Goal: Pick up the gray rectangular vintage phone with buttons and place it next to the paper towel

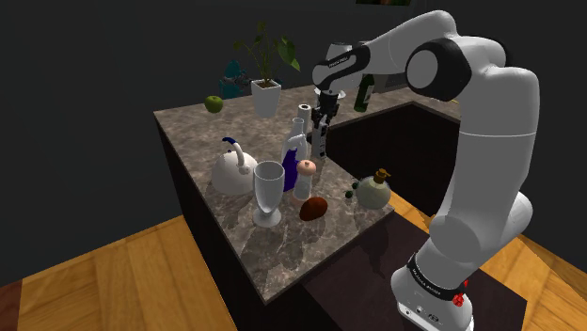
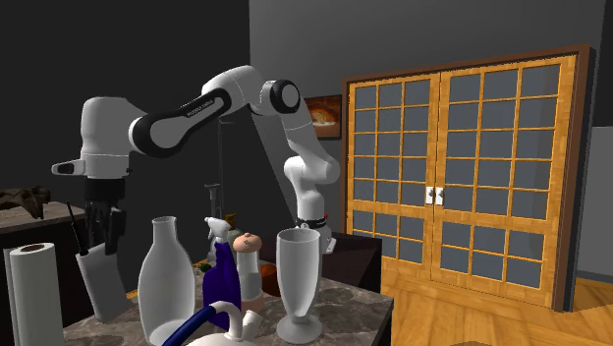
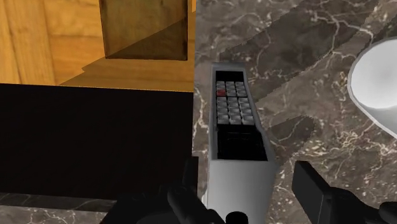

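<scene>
Surface: veined stone counter [image 1: 188, 132]
Phone [image 3: 236, 108]: standing upright, sitting at 6 o'clock under gripper [image 3: 248, 172]
Grip: released, straddling top end, not clasping

phone [image 3: 238, 146]: in the wrist view its near end is cut off by the picture's edge; the marks on its buttons are too small to read.
paper towel [image 2: 34, 290]: in the second exterior view its foot is cut by the bottom edge.
kettle [image 2: 211, 329]: in the same view, the body is cut off below the handle.
</scene>
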